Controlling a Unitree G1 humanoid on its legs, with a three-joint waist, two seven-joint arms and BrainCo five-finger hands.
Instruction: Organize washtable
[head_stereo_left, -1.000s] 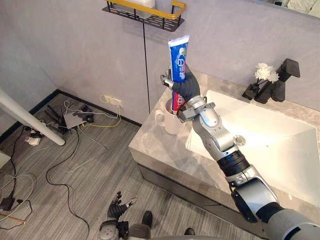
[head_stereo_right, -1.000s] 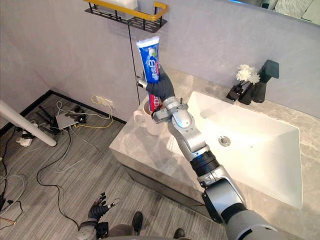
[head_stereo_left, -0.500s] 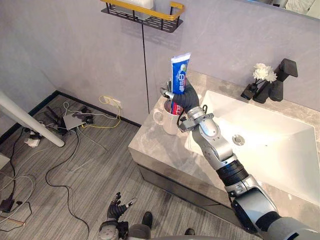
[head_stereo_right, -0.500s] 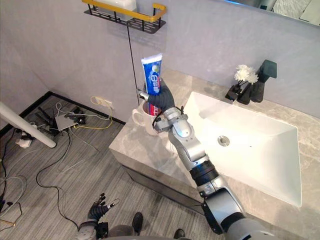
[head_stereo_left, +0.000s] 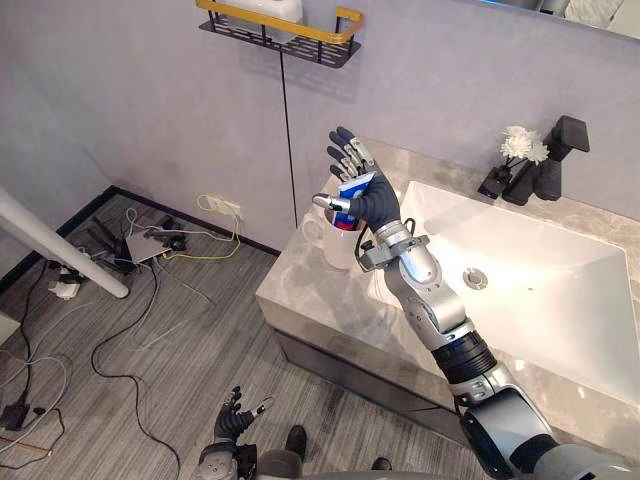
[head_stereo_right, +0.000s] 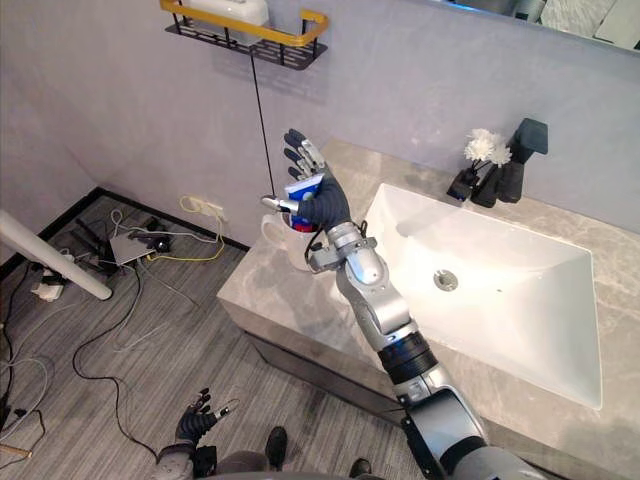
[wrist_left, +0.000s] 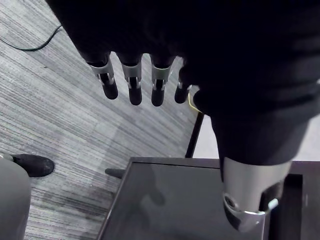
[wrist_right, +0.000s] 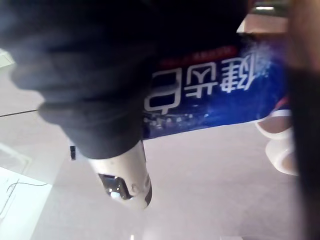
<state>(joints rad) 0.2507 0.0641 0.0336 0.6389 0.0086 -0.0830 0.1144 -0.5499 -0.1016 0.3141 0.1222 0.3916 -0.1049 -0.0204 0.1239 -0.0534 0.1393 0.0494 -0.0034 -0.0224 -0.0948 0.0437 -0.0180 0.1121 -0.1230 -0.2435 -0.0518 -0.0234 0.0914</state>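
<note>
- So the tube (head_stereo_left: 352, 187) is in the cup (head_stereo_left: 335, 248) now, standing up with its top end poking out above the rim. The cup is at the left end of the counter (head_stereo_left: 310, 300), just left of the sink (head_stereo_left: 540, 270).
- I'd call that step pretty much done: the toothpaste has landed where it belongs.
- Right hand (head_stereo_left: 372, 205) is over the cup with its fingers (head_stereo_left: 350, 155) spread wide and pointing up, nothing curled round the tube. Looks like a let-go to me.
- The tube's top sits right by the palm, on the thumb side, with the fingers fanned out above and past it. In the right wrist view the tube (wrist_right: 215, 100) runs across right next to the hand, cup (wrist_right: 280, 145) below it. Can't tell if the palm is touching it or just beside it.
- What's left, my guess: pull the hand away without dragging the tube or tipping the cup, since it's leaning towards the palm.
- Left hand (head_stereo_left: 235, 420) hangs down low near the floor, fingers (wrist_left: 132, 87) loose and holding nothing.
- Other stuff: tap (head_stereo_left: 555, 165) and flowers (head_stereo_left: 520, 143) at the far side of the sink, shelf (head_stereo_left: 280, 20) up on the wall. Whether any of it needs tidying, I can't say from here.
</note>
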